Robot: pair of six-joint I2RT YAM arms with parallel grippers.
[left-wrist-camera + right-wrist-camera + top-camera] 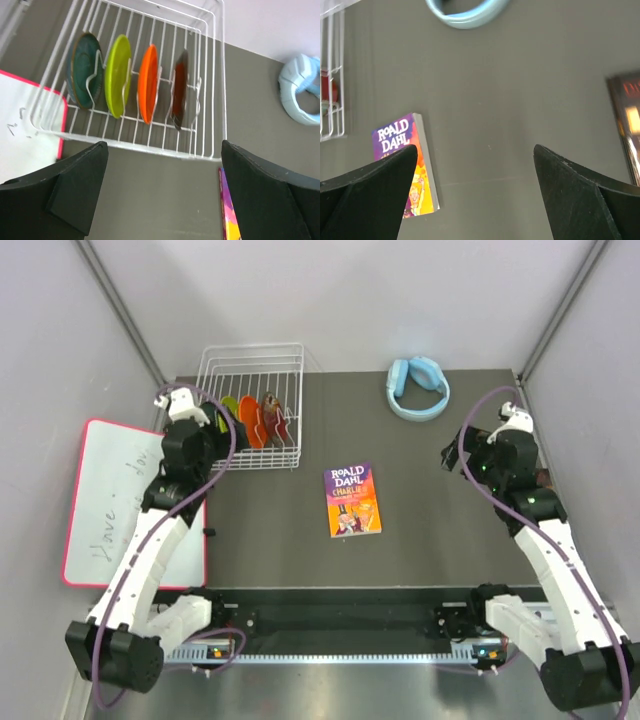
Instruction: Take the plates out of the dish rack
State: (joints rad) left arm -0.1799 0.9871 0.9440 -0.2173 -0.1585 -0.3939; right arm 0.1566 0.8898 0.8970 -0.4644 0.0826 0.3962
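Plates (148,82), four (dark green, lime green, orange, red): all upright in the dish rack (165,150) at the counter's (420,490) far-left corner, none unloaded; left gripper (163,145) wide, empty, near the rack; right gripper (475,147) wide, empty, well apart.

walls (350,290): plain pale grey, three sides; table (430,520): dark grey matte top; light: soft, even

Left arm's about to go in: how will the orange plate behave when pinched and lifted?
Probably stiff: the orange plate stands on edge, keeping its shape between the dish rack prongs. Its smooth face looks slippery; a rim pinch may slide. Round, it could roll or tip toward the lime green plate once freed.
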